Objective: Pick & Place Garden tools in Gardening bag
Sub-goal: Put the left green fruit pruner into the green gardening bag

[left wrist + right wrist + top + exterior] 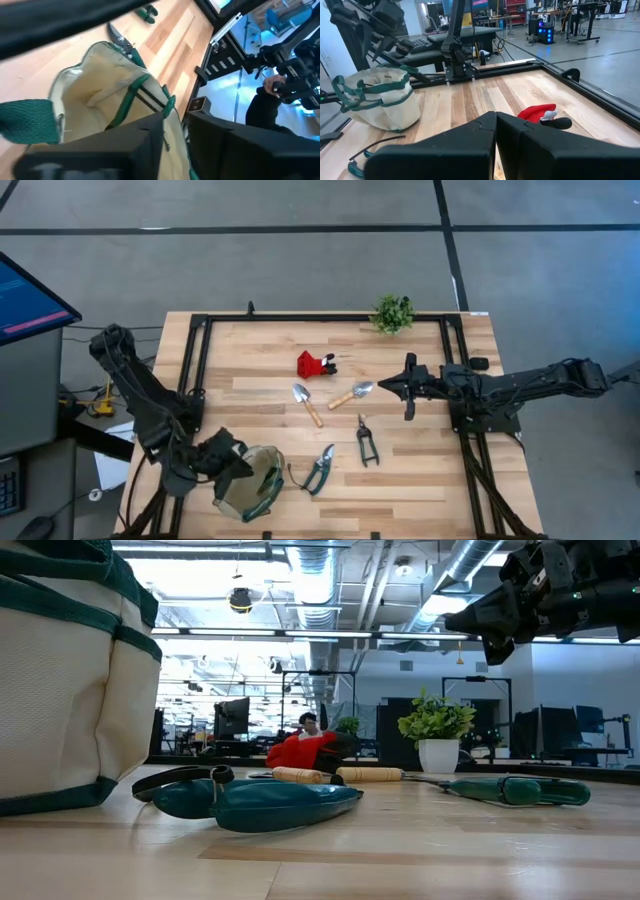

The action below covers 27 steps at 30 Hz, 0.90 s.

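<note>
The tan gardening bag [258, 480] with green trim stands on its base at the table's near left, mouth open upward; it also shows in the low view [60, 690]. My left gripper [238, 465] is above its left rim, almost shut. Two trowels [306, 404] [352, 394], a red-and-black glove bundle, black shears [366, 442] and green-handled shears [320, 470] lie flat on the table. My right gripper [383, 387] is shut and empty, held above the table just right of the second trowel's blade. My left gripper is empty, above the bag's green-trimmed rim [165, 107] on the bag's left side. The fingers come slanting down from the table's left. The bag rests on the table with its mouth open.
A small potted plant [392, 313] stands at the far edge. A black frame rail [455, 360] runs around the table top. Bare wood lies between the tools and the near edge.
</note>
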Tool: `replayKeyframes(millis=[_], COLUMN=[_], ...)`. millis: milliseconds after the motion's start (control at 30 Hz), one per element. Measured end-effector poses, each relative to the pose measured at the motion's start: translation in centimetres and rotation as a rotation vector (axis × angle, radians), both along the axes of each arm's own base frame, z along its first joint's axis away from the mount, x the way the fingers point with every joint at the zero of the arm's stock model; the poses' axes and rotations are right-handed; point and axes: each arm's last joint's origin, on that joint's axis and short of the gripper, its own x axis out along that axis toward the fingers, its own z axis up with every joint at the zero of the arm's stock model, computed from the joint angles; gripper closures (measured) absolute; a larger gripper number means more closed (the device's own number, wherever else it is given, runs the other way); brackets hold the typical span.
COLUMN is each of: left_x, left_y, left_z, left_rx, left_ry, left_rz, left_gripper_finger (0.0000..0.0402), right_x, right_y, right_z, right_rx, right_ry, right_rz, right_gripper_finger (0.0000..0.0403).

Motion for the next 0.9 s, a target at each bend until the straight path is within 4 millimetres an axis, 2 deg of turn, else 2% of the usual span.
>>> replayKeyframes(millis=[133, 333, 533, 700, 900], left_x=[1.3, 3.6, 5.5, 6.0, 5.9], left_y=[-1.0, -1.9, -2.6, -3.0, -3.0], left_z=[-0.3, -0.6, -3.3, -4.6, -4.5], left_rx=[0.062, 0.087, 0.088, 0.033, 0.032], left_ry=[-0.075, -0.175, -0.105, -0.061, -0.058], left_rz=[-0.023, -0.026, 0.008, 0.03, 0.024], left_gripper_finger=[0.0393, 0.04, 0.04, 0.04, 0.0401], right_x=[0.0, 0.0, 0.0, 0.0, 0.0], right_y=[0.0, 0.0, 0.0, 0.3, 0.9], right_z=[0.0, 0.0, 0.0, -0.1, -0.1], right_rx=[0.0, 0.001, 0.019, 0.025, 0.024], right_ry=[-0.001, 0.0, -0.002, 0.005, 0.007], right_rz=[0.0, 0.0, -0.001, 0.017, 0.051], right_gripper_finger=[0.0403, 0.0403, 0.0403, 0.0403, 0.0403])
